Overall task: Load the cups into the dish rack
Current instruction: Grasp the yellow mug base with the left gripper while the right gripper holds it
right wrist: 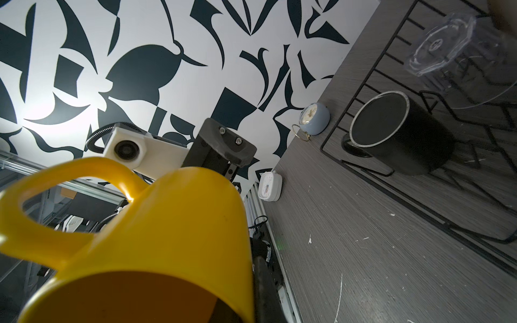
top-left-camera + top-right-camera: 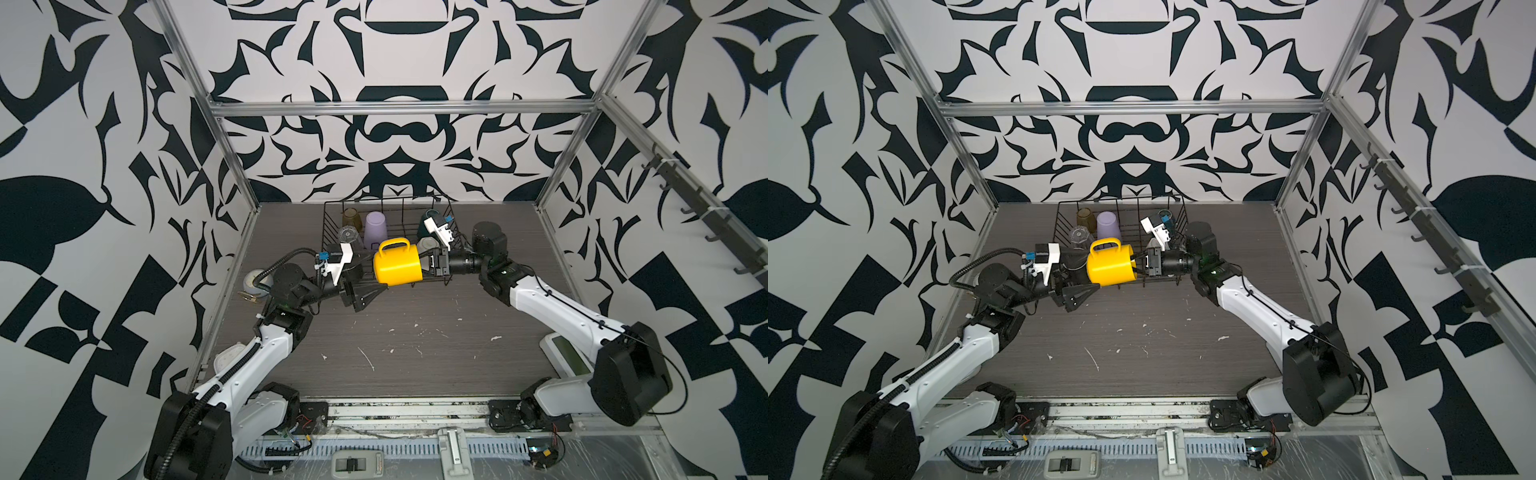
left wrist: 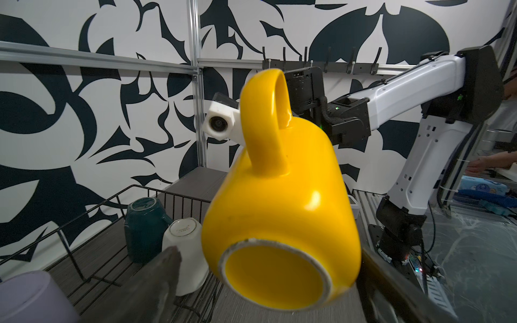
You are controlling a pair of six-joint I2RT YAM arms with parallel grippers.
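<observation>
Right end effector (image 2: pixel 420 268) pinches the yellow mug (image 2: pixel 397 266) by its rim, sideways above the near edge of the dish rack (image 2: pixel 331 226); left end effector (image 2: pixel 368 298) stands spread beside it. Base print on the cream mug (image 3: pixel 186 251) is illegible.

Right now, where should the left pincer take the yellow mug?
Probably grip the yellow mug by its body near the base, coming from the left: it lies sideways, handle up, base facing the left pincer, rim taken by the right pincer.
</observation>
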